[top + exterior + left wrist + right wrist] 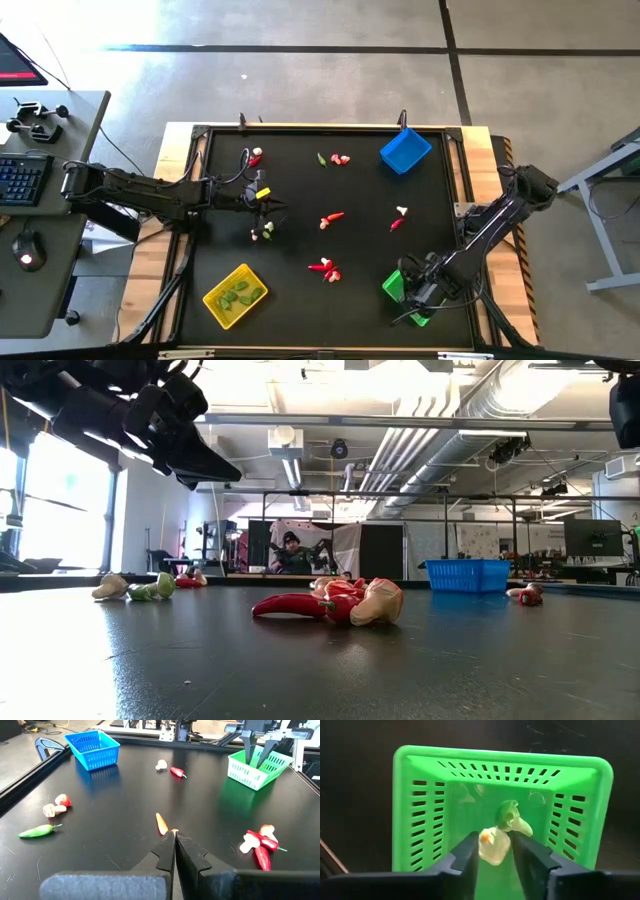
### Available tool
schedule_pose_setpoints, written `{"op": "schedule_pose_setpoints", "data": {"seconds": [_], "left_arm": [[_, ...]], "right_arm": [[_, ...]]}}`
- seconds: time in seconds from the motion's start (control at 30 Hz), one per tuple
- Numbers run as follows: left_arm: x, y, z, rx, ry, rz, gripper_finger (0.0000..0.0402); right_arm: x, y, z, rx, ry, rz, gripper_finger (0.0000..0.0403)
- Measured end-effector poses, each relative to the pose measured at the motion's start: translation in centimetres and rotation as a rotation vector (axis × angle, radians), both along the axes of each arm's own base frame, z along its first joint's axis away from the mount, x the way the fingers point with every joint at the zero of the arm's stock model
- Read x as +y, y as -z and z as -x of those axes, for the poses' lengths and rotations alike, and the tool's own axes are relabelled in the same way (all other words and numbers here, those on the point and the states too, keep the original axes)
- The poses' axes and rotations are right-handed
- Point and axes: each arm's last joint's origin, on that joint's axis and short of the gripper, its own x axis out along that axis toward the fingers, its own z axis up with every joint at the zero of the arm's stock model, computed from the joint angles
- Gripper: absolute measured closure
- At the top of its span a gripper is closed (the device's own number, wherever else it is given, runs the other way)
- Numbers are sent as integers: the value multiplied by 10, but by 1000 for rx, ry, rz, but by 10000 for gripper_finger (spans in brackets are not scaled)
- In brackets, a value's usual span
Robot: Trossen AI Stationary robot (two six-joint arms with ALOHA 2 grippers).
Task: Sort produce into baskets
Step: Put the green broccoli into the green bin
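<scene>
Small toy produce lies scattered on the black table: red chilis and bulbs (pixel 325 268), a red-orange piece (pixel 332 217), and a green pod with pink bulbs (pixel 335 158). The yellow basket (pixel 235 295) holds green pods. The blue basket (pixel 405 150) stands at the far right. My left gripper (pixel 174 836) is shut and hangs above the table's left middle (pixel 268 206), with the red-orange piece (pixel 161 823) beyond its tips. My right gripper (pixel 494 851) is over the green basket (pixel 500 810), shut on a whitish bulb (pixel 493 845). A green-topped piece (pixel 512 819) shows just past the bulb. My right gripper pinches the whitish bulb's two sides (pixel 482 847) between its two fingers, near their tips. The fingers point down into the green basket from above. The bulb sits between them, above the basket's floor.
More pieces lie near the left arm (pixel 262 232) and at the far left (pixel 256 157). A white and a red piece (pixel 400 218) lie right of centre. The table has a raised black frame (pixel 320 130). A person (pixel 290 550) is in the room beyond.
</scene>
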Motion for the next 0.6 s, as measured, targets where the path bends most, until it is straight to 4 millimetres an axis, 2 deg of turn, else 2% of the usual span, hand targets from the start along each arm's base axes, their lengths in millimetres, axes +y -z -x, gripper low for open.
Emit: {"op": "schedule_pose_setpoints", "data": {"seconds": [0.17, 0.33, 0.47, 0.6], "left_arm": [[0, 3, 2, -14, -3, 6, 401], [-1, 11, 6, -52, 5, 34, 401], [-1, 11, 6, -53, 27, 39, 401], [0, 12, 7, -49, 23, 7, 401]], "right_arm": [[5, -19, -7, -56, -54, 41, 257], [3, -41, -20, -149, -114, 151, 256], [-20, -40, -41, -170, -111, 213, 275], [-55, -29, -69, -191, -142, 200, 312]]}}
